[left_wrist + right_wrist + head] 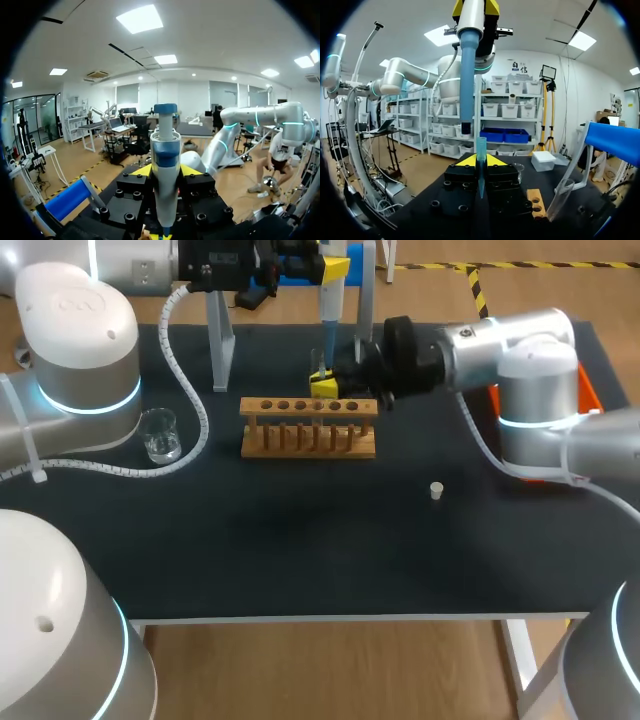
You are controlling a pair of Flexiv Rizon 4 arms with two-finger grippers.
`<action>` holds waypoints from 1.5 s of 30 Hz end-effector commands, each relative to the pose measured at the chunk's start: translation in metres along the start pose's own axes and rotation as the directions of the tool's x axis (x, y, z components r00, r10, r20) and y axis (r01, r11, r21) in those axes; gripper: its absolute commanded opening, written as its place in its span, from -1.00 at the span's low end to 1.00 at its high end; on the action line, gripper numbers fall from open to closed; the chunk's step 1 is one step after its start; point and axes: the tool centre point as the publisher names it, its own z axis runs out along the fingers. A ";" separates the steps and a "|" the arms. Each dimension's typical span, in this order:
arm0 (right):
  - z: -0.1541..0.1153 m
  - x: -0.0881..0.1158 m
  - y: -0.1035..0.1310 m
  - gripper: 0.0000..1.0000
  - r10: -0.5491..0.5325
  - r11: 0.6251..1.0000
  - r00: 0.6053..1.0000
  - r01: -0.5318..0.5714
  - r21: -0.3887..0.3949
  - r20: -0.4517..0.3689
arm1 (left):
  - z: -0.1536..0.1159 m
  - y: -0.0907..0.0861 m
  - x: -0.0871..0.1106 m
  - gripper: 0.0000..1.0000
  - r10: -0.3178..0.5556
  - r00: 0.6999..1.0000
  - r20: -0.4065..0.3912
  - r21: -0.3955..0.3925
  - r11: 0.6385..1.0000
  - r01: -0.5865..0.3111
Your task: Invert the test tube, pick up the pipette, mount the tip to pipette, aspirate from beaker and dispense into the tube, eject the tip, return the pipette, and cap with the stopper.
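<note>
Beaker (160,435) left of rack (308,427), stopper (436,490) front-right, tip (481,155) below pipette (331,300) behind rack

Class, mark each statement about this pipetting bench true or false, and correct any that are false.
1. The left gripper grips the pipette. True.
2. The stopper sits in a hole of the wooden rack. False: it stands on the table, apart from the rack.
3. The right gripper holds the tip upright, right under the pipette's lower end. True.
4. The beaker lies tipped on its side. False: it stands upright on the table, off the rack's left end.
</note>
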 end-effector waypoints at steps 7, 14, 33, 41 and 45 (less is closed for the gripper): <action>-0.002 0.002 0.002 -1.00 -0.008 1.000 1.000 0.008 -0.004 -0.001 | -0.001 0.000 0.000 -1.00 0.001 1.000 -0.001 0.001 1.000 -0.001; -0.002 0.004 0.014 -1.00 -0.036 0.999 0.999 0.036 -0.013 -0.007 | -0.001 0.000 0.000 -1.00 0.001 1.000 -0.001 0.001 1.000 -0.001; -0.003 0.010 0.011 -1.00 -0.037 0.999 0.999 0.037 -0.025 -0.002 | -0.001 0.000 0.000 -1.00 0.001 1.000 -0.001 0.001 1.000 -0.001; -0.005 0.011 0.006 -1.00 -0.026 0.999 1.000 0.026 -0.020 0.001 | -0.001 0.000 0.000 -1.00 0.001 1.000 -0.001 0.001 1.000 -0.001; -0.005 0.011 0.006 -1.00 -0.023 1.000 1.000 0.023 -0.020 0.003 | -0.001 0.000 0.000 -1.00 0.001 1.000 -0.001 0.001 1.000 -0.001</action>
